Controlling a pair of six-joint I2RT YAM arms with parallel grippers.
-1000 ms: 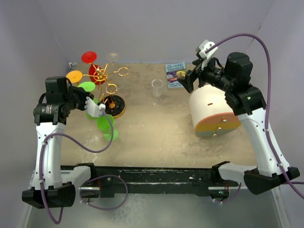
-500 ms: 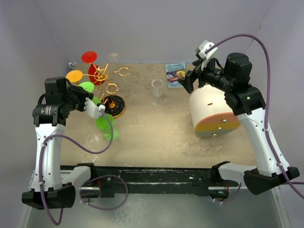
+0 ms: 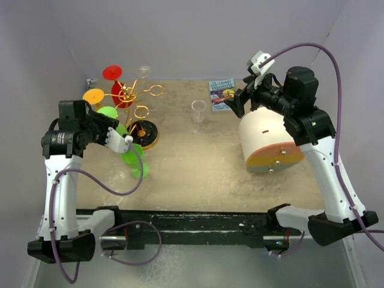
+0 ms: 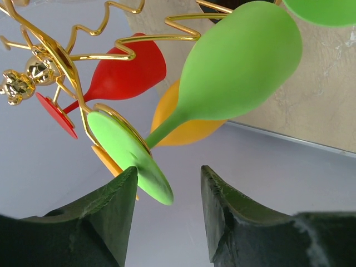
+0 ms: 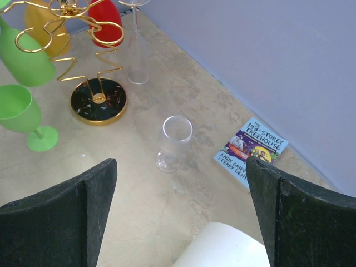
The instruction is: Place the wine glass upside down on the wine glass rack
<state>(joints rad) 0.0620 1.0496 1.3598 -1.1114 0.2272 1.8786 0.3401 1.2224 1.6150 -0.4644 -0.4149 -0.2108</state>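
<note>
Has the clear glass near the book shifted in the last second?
No. The clear glass stays at the same spot left of the book.

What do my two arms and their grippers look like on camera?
The left arm and right arm share white links, black joint housings and black bases. A purple cable loops along each. The left gripper and right gripper have broad, dark, curved fingers.

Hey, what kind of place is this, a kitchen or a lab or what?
Most likely a robot lab test cell, not a kitchen: plain purple walls box in a table, and the wine glass rack and a children's book look like props.
</note>
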